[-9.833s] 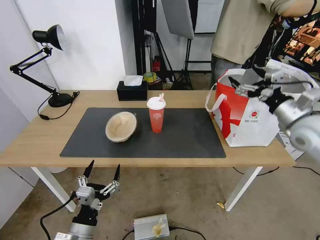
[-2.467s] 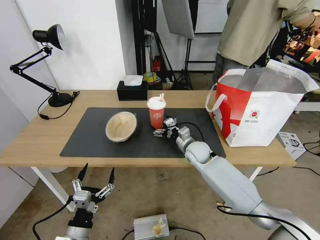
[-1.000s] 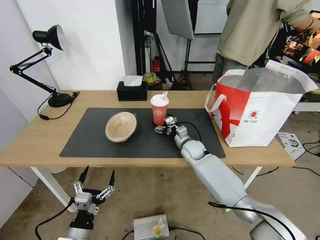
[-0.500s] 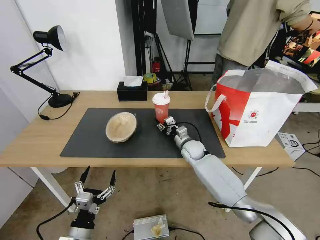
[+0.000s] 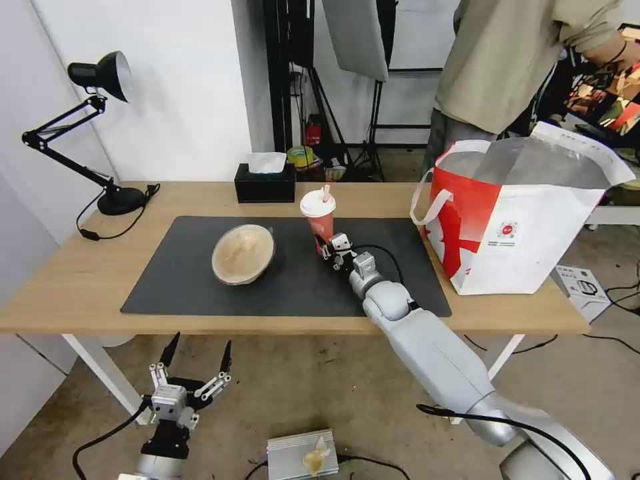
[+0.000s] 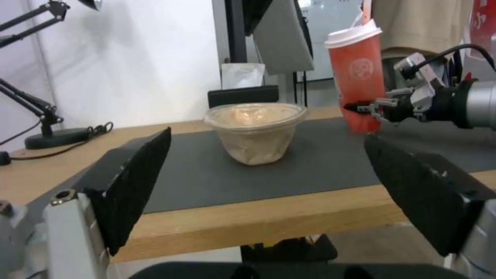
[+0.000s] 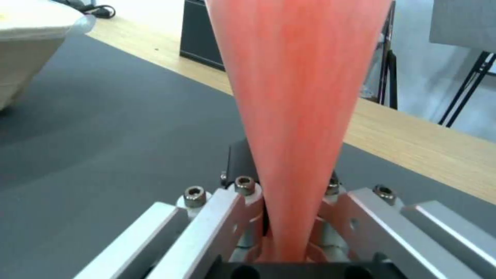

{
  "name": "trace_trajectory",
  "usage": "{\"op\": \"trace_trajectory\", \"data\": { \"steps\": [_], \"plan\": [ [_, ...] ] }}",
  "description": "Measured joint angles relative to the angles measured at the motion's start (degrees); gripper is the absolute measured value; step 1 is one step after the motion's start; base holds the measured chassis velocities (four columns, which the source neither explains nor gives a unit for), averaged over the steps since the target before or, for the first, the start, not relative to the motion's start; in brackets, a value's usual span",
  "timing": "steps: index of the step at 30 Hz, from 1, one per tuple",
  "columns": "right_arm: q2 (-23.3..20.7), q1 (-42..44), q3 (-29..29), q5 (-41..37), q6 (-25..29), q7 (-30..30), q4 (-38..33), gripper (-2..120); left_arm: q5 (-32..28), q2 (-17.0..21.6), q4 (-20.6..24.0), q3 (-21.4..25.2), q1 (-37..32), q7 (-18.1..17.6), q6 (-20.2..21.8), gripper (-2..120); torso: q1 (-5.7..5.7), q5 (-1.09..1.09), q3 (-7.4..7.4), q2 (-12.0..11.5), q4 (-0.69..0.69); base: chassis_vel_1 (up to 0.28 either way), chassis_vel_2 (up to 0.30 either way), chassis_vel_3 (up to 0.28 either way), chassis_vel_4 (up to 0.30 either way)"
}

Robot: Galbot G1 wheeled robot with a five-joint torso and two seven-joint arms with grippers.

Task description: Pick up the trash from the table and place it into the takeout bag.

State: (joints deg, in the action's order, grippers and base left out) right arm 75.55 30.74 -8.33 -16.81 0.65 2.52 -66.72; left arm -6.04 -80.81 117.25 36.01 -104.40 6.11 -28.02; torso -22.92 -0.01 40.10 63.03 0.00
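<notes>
we start with the worktop [image 5: 87,280], a long light-wood surface on white legs, with a dark grey mat [image 5: 373,280] spread across its middle. at its right end stands the takeout bag [image 5: 533,247], red and white, upright, its mouth open and the silver lining showing, a white strap handle hanging on the side facing the mat. it sits partly off the mat's right edge, well apart from the trash.

next we see our right arm reaching over the front edge of the worktop and across the mat. its right gripper [image 5: 325,241] is closed on the lower part of the drink cup [image 5: 319,215], red with a white lid and a straw. in the left wrist view the cup [image 6: 357,77] is tilted, and the fingers clamp it near the base. in the right wrist view the red cup wall [image 7: 300,97] rises straight out from between the metal fingers [image 7: 235,215].

to the left of the cup, apart from it, the tan paper bowl [image 5: 243,253] rests on the mat, standing upright on its base.

behind the mat sits the black tissue box [image 5: 265,183], and the desk lamp [image 5: 100,127] stands at the far left corner.

down below the worktop's front edge, our left gripper [image 5: 195,363] hangs with its dark fingers spread open, holding nothing.
</notes>
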Motion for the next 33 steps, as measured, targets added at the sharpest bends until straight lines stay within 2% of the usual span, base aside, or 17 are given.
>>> {"op": "trace_trajectory", "data": {
  "steps": [9,15,23,27,33],
  "plan": [
    [-0.58,-0.33,-0.76,-1.00,-0.43,-0.69,-1.19,6,-0.07,0.03,0.23,0.23,-0.04,0.00,0.00,100,-0.05,0.03,0.05,-0.05,-0.01,0.000,0.000,0.000,0.000],
    [-2.29,-2.12,-1.90,-3.45,-2.24,-1.56,-4.44,5,-0.41,0.43,0.31,0.39,0.05,0.00,0.00,100,-0.05,0.04,0.05,-0.06,0.00,0.000,0.000,0.000,0.000],
    [-7.85,-7.26,-4.45,-9.47,-5.38,-3.38,-12.05,5,-0.74,0.58,0.16,0.06,0.66,-0.01,0.06,100,-0.01,0.02,0.02,-0.02,0.00,0.000,0.000,0.000,0.000],
    [-12.38,-10.94,-5.53,-13.59,-7.06,-3.69,-17.27,5,-0.65,0.30,0.43,-0.07,0.64,-0.02,0.09,100,0.00,0.02,0.01,-0.01,0.00,0.000,0.000,0.000,0.000],
    [-17.10,-14.85,-6.40,-16.77,-8.18,-3.66,-20.42,5,-0.62,0.50,0.74,-0.04,0.48,-0.02,0.09,100,0.00,0.01,0.00,0.00,0.00,0.000,0.000,0.000,0.000]
  ]
}}
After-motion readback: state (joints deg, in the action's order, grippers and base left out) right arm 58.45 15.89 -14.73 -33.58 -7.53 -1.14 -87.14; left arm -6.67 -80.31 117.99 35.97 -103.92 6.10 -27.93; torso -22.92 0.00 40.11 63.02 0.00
